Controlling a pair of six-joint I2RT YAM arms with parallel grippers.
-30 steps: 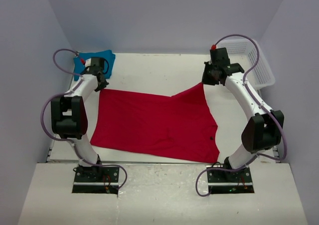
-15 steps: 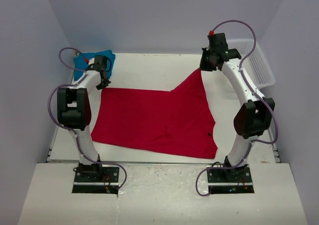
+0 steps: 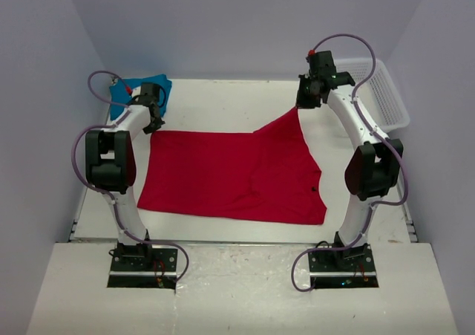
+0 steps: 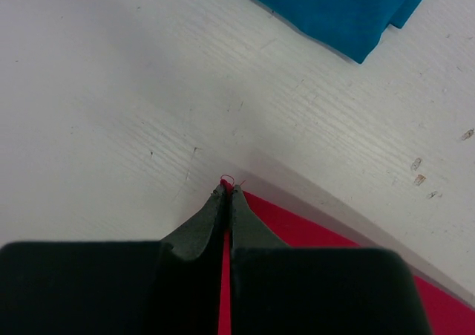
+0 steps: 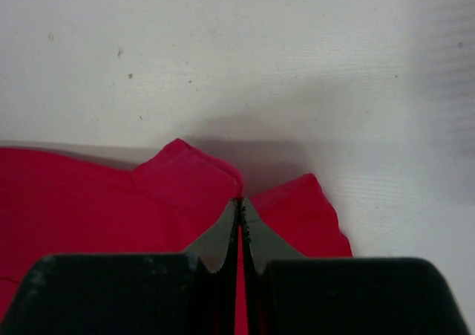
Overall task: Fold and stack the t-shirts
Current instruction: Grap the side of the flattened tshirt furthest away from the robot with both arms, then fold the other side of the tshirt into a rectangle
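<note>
The red t-shirt [image 3: 230, 175] lies spread on the table, its far edge lifted at both corners. My left gripper [image 3: 151, 125] is shut on its far left corner [image 4: 297, 231], just above the table. My right gripper [image 3: 300, 106] is shut on its far right corner [image 5: 193, 183], held higher, so the cloth rises to a peak there. A dark neck label [image 3: 314, 190] shows near the shirt's right edge. The teal-blue t-shirt [image 3: 141, 90] lies folded at the far left, also in the left wrist view [image 4: 349, 8], just beyond the left gripper.
A white mesh basket [image 3: 382, 90] stands at the far right, close behind the right arm. Grey walls close in the table on the left, right and back. Bare white table [image 3: 230, 105] lies behind the red shirt.
The right gripper has drawn the red shirt's far right corner toward the back of the table. The shirt has slid back and lies flatter and more stretched, its near edge farther from the table's front.
</note>
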